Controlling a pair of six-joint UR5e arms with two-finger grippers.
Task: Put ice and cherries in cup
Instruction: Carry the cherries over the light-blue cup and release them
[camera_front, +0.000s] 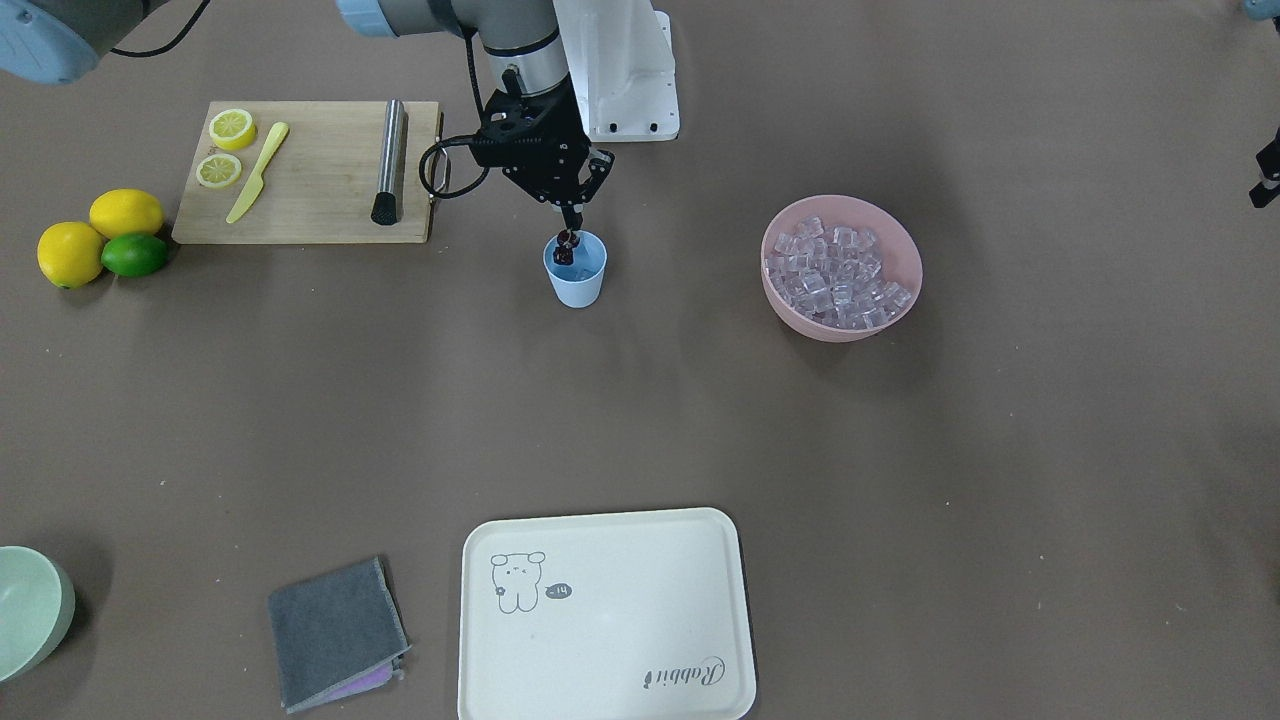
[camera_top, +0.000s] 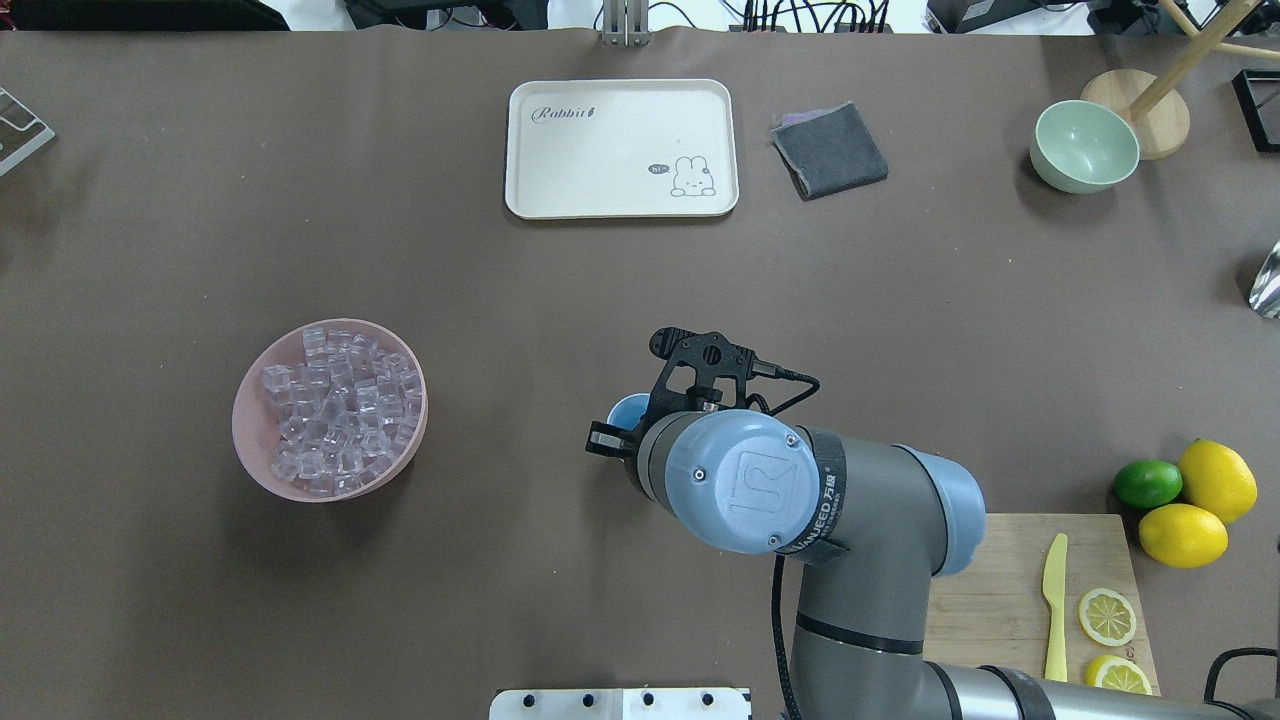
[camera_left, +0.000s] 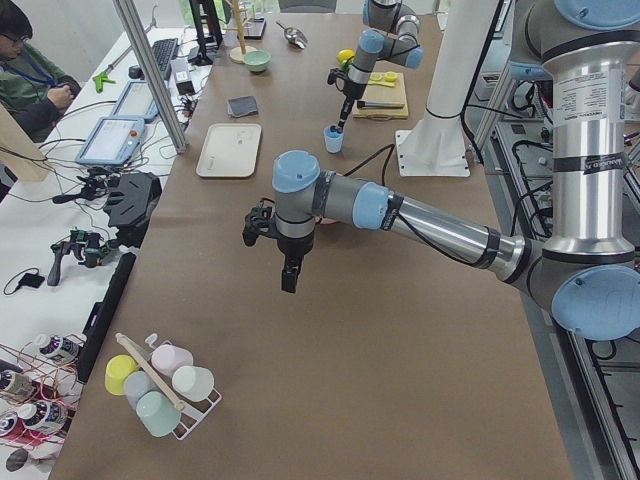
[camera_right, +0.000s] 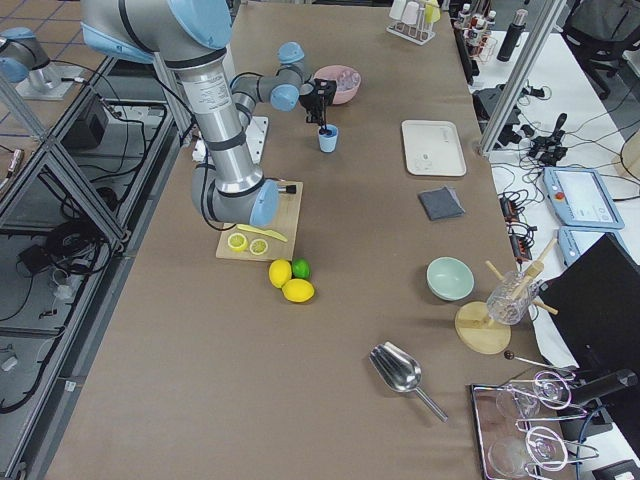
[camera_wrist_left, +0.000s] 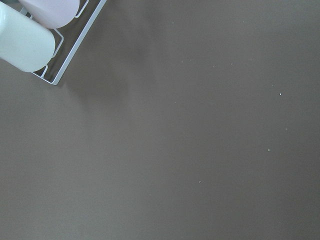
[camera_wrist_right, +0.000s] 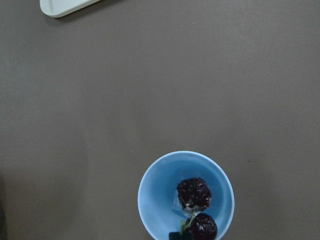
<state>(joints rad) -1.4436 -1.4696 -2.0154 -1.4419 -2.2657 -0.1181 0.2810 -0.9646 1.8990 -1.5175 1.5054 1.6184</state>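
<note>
Clerk: Brown-covered surface (camera_front: 640, 420). Item one: cup (camera_front: 576, 272), light blue, upright, near the robot's base, mid-width.
Checker: Contents?
Clerk: Item two: cherries (camera_front: 565, 245), two dark fruits on a green stem, hanging just inside the rim. From the right wrist view, something pale and glassy under one fruit, too faint to name.
Checker: State of right hand (camera_front: 570, 222)?
Clerk: Straight above the cup, pointing down, fingers pinched close on the cherries' stem.
Checker: Whereabouts of ice (camera_front: 835, 270)?
Clerk: Heaped in pink bowl (camera_front: 840, 332), to the robot's left of the cup, well apart from it.
Checker: And left hand (camera_left: 288, 280)?
Clerk: Raised over the surface toward its left end, pointing down; open or closed, cannot tell.
Checker: Remainder?
Clerk: To the robot's right of the cup: wooden board (camera_front: 320, 200) bearing two lemon slices (camera_front: 232, 128), yellow knife (camera_front: 258, 172), metal rod (camera_front: 390, 160). Further right, just beside the board: two lemons (camera_front: 126, 212) and lime (camera_front: 134, 255), touching. Far edge from the robot: cream tray (camera_front: 620, 600) with rabbit drawing, grey cloth (camera_front: 335, 632) near it, pale green bowl (camera_front: 25, 610) at the far right corner.
</note>
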